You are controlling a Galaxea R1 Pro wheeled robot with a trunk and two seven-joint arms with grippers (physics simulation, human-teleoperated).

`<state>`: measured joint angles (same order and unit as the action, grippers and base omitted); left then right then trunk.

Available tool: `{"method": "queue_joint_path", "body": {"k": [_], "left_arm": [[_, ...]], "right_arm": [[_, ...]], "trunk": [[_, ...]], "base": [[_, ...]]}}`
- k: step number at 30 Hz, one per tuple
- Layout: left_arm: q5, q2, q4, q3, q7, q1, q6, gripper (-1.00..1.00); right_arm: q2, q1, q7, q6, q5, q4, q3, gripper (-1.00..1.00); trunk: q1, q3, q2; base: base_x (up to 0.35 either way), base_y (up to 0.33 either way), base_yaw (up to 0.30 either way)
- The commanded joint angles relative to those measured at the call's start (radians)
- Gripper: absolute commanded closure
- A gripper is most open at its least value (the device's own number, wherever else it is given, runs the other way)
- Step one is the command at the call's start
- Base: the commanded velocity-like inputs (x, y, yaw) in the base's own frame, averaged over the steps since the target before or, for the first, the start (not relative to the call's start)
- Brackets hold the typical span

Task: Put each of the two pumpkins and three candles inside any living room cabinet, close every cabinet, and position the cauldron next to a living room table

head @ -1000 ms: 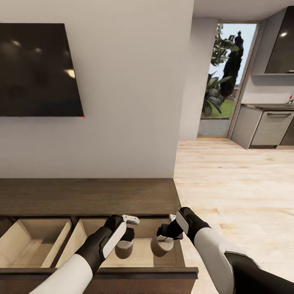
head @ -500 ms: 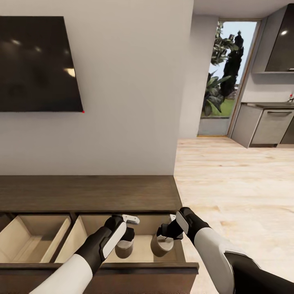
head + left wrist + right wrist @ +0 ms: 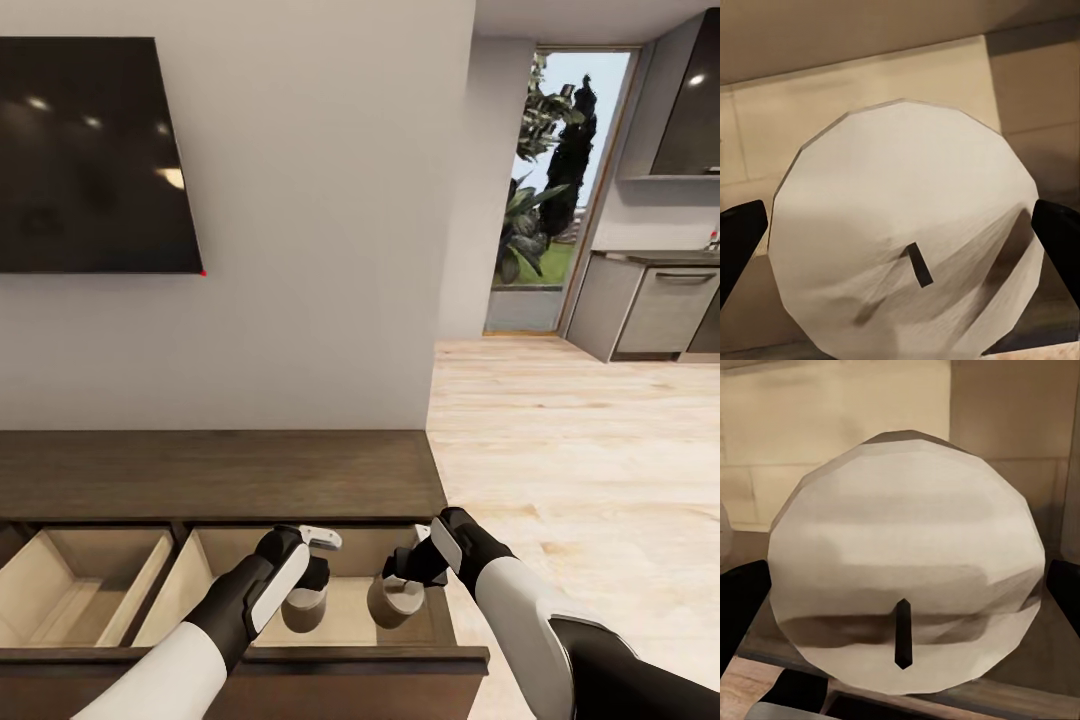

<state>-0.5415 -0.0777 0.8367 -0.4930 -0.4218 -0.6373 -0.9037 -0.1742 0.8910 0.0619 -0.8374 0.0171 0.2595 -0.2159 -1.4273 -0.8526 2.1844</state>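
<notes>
Candles (image 3: 304,606) (image 3: 392,600) — one clamped in each arm's fingers — hang over the cabinet's (image 3: 220,475) pale open drawer.

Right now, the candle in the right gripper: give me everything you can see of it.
The candle is a short, squat, off-white cylinder with a faceted rim, a matte waxy look and a small dark wick at the centre of its flat top. It stands upright in the right gripper, whose dark fingers flank its sides. It sits low in the pale interior of the open compartment of the dark-brown cabinet. Whether its base touches the floor there cannot be told. A second candle is beside it, apart.
</notes>
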Motion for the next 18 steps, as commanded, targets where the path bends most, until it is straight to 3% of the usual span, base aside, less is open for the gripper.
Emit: {"method": "queue_joint_path", "body": {"k": [1,18], "left_arm": [[-0.009,0.001,0.001,-0.002,-0.010,-0.001,-0.002,1.00],[-0.010,-0.001,0.002,-0.002,-0.011,-0.001,-0.001,1.00]], "right_arm": [[0.000,0.000,0.003,-0.005,0.001,0.002,-0.003,1.00],[0.000,0.000,0.004,-0.005,0.001,0.001,-0.003,1.00]], "trunk": [[0.000,-0.001,0.000],[0.000,-0.001,0.000]], "base": [[0.186,0.045,0.000],[0.073,0.007,0.000]]}}
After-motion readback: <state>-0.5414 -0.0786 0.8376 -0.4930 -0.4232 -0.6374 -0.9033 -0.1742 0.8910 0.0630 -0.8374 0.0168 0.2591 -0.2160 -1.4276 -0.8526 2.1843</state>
